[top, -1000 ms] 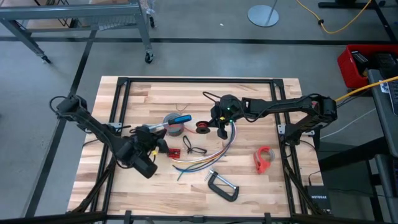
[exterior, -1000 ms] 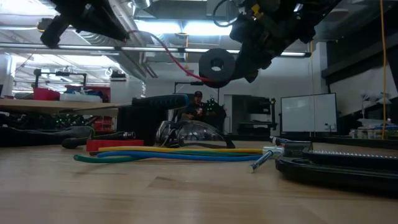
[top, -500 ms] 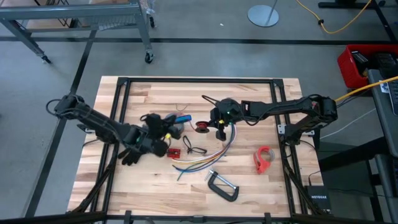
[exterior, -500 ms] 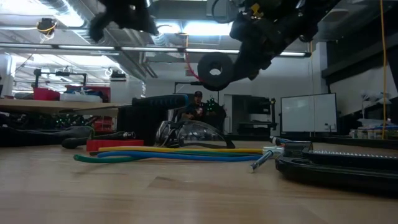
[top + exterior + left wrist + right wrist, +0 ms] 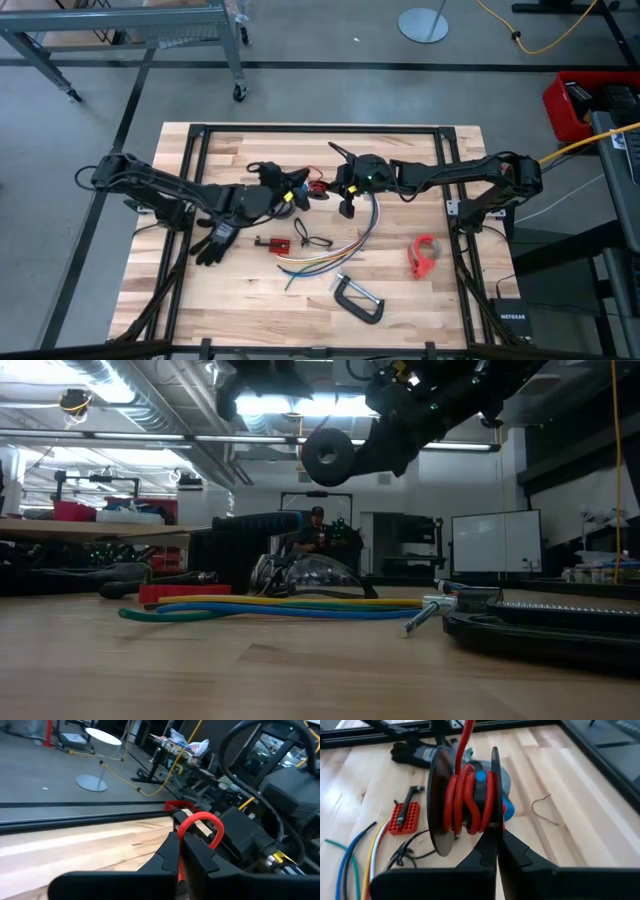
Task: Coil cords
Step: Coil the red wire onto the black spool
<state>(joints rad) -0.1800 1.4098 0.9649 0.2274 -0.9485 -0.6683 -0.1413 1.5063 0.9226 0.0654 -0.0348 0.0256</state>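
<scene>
— Where is the red cord spool?

— It hangs above the tabletop, lifted clear of the wood. The right gripper has its fingers pressed together on the spool's black flange. A free end of red cord runs off the spool to the left gripper, whose fingers are pinched shut on that strand just beside the spool.

— What lies near the spool?

— Directly below it sit the grey tape roll and a blue-handled tool, close under the winding. The bundle of coloured strands lies on the wood nearer the front edge than the spool, and the thin black wire is tangled just beside that bundle.

— And farther off?

— A small red block rests beyond the black wire, and a black glove lies farther still on the left arm's side. On the spool's other side, well apart, are a red tape dispenser and a black C-clamp.
</scene>
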